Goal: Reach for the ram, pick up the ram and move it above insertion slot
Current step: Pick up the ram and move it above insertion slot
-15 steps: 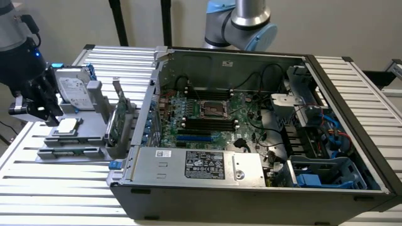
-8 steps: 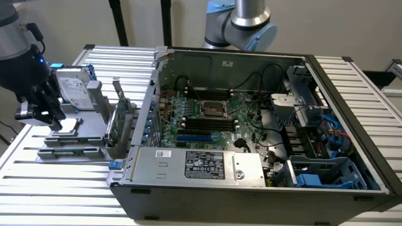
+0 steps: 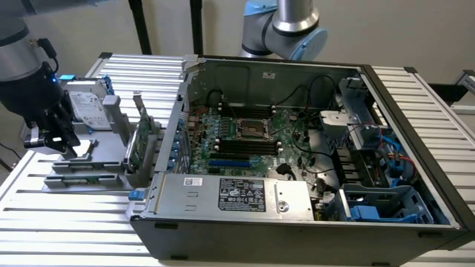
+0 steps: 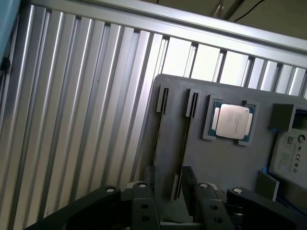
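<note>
The ram (image 3: 83,179) is a thin green strip lying edge-up in a groove of the grey holder (image 3: 104,150), at the exterior view's left. In the wrist view it appears as a thin dark line (image 4: 184,143) running along one of two grooves. My gripper (image 3: 61,143) hangs above the holder's left side, open, its black fingers (image 4: 144,211) apart on either side of that groove and clear of the ram. The black memory slots (image 3: 245,146) sit on the motherboard inside the open computer case (image 3: 297,233).
On the holder also stand a silver hard drive (image 3: 83,108), a wider green expansion card (image 3: 141,139) upright, and a processor chip (image 4: 232,121). The ribbed aluminium table (image 3: 67,222) surrounds everything. The case's metal wall rises between holder and motherboard.
</note>
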Robot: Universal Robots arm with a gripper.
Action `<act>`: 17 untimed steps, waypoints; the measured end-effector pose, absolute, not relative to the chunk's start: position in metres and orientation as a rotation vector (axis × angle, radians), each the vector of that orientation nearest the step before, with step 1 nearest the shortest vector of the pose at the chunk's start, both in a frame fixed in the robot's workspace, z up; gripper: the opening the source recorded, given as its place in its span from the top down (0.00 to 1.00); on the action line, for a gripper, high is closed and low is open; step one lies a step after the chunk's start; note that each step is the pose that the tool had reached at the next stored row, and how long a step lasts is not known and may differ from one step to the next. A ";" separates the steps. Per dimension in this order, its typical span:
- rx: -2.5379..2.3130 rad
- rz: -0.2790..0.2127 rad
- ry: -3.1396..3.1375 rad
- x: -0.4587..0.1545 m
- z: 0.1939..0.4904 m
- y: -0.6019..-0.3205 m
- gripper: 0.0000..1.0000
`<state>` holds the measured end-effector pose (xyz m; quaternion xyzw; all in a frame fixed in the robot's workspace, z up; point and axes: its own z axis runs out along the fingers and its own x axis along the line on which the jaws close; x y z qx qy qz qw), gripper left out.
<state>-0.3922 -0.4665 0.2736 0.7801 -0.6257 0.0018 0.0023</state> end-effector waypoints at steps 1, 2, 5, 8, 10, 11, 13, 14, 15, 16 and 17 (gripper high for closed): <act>2.447 0.006 -1.963 -0.392 0.272 -0.466 0.64; 2.447 0.006 -1.963 -0.393 0.270 -0.466 0.64; 2.444 0.006 -1.966 -0.393 0.264 -0.467 0.64; 2.435 0.006 -1.978 -0.394 0.259 -0.468 0.64; 2.422 0.006 -1.994 -0.394 0.255 -0.469 0.64; 2.414 0.006 -2.003 -0.394 0.254 -0.469 0.64; 2.400 0.006 -2.020 -0.394 0.250 -0.471 0.64; 2.395 0.006 -2.027 -0.394 0.249 -0.472 0.64; 2.391 0.006 -2.031 -0.394 0.247 -0.473 0.64; 2.387 0.006 -2.035 -0.394 0.246 -0.474 0.64; 2.385 0.006 -2.038 -0.394 0.244 -0.475 0.64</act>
